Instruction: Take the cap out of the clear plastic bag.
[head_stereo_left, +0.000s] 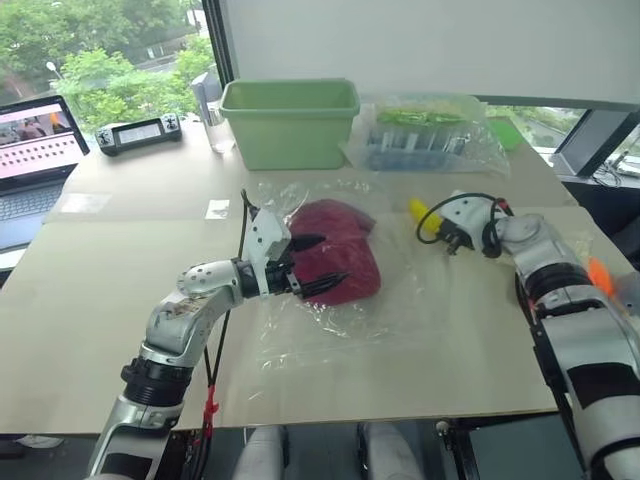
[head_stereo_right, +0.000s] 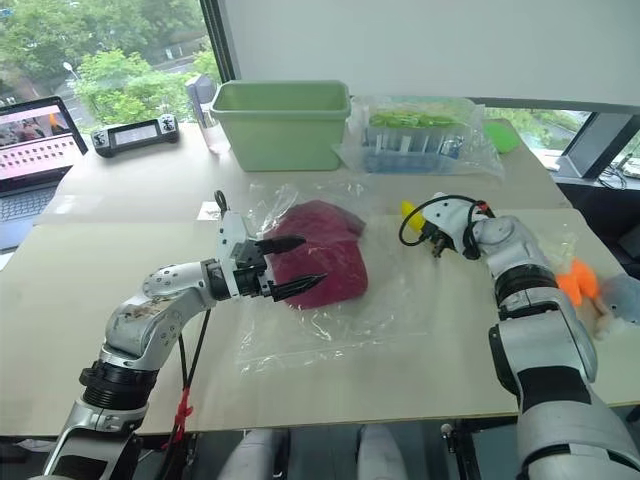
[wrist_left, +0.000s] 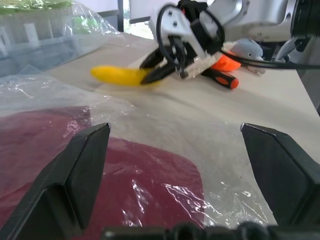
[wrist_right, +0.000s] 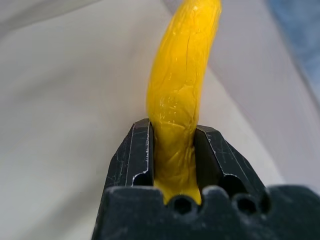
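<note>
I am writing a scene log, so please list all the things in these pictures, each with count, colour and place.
cap: one, dark red, inside the clear plastic bag.
clear plastic bag: one, transparent, table centre.
banana: one, yellow, between the right fingers.
bin: one, pale green, far side.
second bag: one, clear, green and blue items, beside the bin.
laptop: one, far left.
controller: one, dark, near the laptop.
table: one, beige.
left end effector: open, over the cap.
right end effector: shut on the banana.

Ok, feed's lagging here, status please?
Left gripper open over cap, cap inside clear plastic bag. Right gripper clamped on yellow banana-shaped thing. Nothing blocking.
</note>
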